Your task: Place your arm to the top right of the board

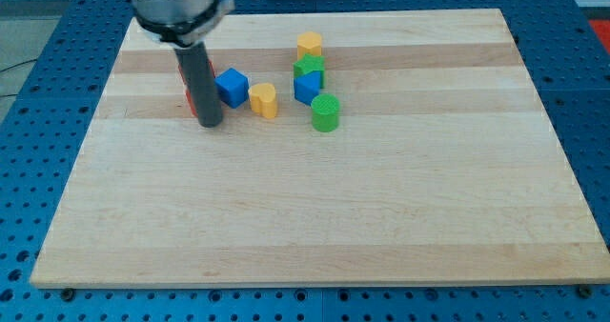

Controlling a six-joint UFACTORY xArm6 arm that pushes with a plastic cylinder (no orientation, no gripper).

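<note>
Wooden board [400, 227], my tip [211, 124] beside blue cube [232, 87]

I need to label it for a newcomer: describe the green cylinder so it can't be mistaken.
On the wooden board, find the column of four blocks in the upper middle. The green cylinder is its bottom member, below the blue block. It alone is round and green; the other green block sits higher.

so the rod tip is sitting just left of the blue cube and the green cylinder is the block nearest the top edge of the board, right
Not quite. My tip is just left of the blue cube, but the green cylinder is the lowest of the cluster. The camera view shows the yellow block nearest the top edge.
</note>
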